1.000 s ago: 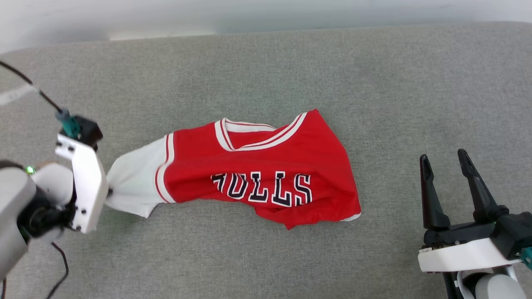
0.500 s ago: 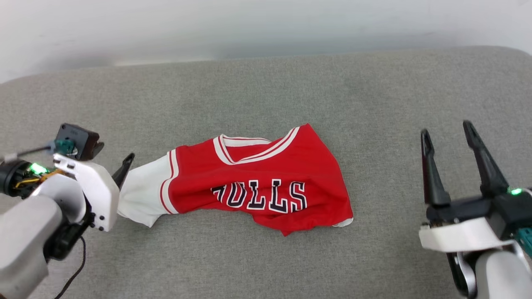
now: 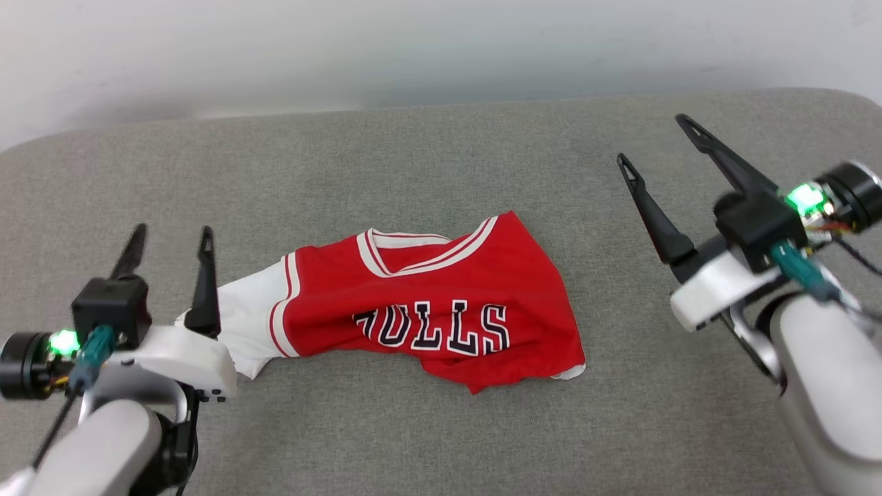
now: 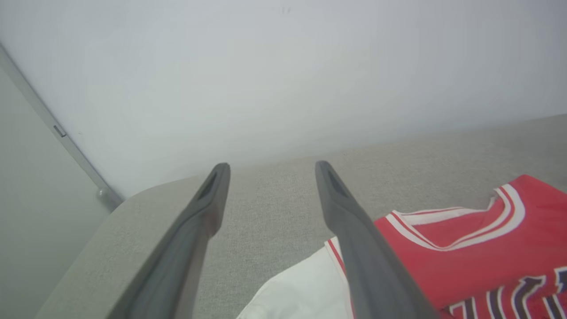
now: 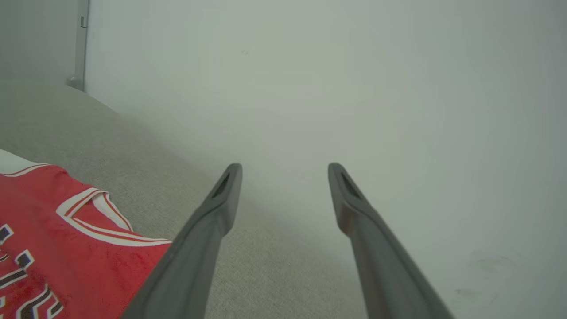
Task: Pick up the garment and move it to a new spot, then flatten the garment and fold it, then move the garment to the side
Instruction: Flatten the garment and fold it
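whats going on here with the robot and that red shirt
A two-armed robot is working on a red jersey-style garment that lies crumpled, lettering up, on a grey padded surface. Neither arm holds it: the left end effector is open beside the white sleeve, and the right end effector is open, off to the other side. The garment is not yet flattened or folded.

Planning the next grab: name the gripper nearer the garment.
The left gripper, right by the white sleeve of the garment; the right gripper stands well apart.
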You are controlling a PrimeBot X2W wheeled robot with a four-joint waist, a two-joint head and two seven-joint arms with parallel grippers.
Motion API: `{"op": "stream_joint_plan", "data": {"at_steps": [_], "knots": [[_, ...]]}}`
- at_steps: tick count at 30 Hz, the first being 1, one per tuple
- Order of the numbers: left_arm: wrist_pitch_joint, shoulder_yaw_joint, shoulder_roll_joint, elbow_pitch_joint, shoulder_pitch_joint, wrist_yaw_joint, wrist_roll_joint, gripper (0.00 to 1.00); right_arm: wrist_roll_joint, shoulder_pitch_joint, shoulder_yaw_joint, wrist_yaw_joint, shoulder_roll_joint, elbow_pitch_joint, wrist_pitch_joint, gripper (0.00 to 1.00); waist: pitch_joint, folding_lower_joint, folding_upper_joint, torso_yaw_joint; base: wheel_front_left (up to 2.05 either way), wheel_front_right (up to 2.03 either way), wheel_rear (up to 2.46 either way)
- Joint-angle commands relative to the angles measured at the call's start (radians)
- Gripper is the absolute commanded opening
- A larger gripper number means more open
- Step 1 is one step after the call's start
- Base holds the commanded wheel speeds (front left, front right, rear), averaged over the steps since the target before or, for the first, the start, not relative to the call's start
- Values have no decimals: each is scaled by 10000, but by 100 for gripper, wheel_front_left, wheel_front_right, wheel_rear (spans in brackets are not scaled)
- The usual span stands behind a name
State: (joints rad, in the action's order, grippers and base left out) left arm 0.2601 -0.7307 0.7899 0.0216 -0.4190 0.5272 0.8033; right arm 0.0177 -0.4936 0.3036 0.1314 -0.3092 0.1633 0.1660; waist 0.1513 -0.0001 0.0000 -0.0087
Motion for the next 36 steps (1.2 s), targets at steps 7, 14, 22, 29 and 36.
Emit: {"op": "stream_joint_plan", "data": {"at_steps": [7,14,22,29,36], "knots": [[53,2664,-1858,-1522,2750,615,-2672,100,-4039,-2452,4468,-12,-2461,81,-4274,100,322,1,0,212,0,0,0],[54,3991,-3397,-1773,3794,-152,-3987,100,-7216,-3967,7344,-12,-3678,-415,-7338,100,710,1,0,463,0,0,0],[55,4853,-4856,-1578,3796,-1239,-5080,100,-8688,-4502,8593,-11,-3137,1082,-7854,100,1424,1,0,833,0,0,0],[55,5374,-5697,-1282,3602,-2092,-5745,100,-8890,-3791,9658,-9,-2623,2530,-7547,100,1738,1,0,1024,0,0,0],[54,5946,-6230,-1042,3961,-2564,-6244,100,-8619,-4423,9707,-15,-2847,2291,-6007,0,1291,1,0,707,0,0,0]]}}
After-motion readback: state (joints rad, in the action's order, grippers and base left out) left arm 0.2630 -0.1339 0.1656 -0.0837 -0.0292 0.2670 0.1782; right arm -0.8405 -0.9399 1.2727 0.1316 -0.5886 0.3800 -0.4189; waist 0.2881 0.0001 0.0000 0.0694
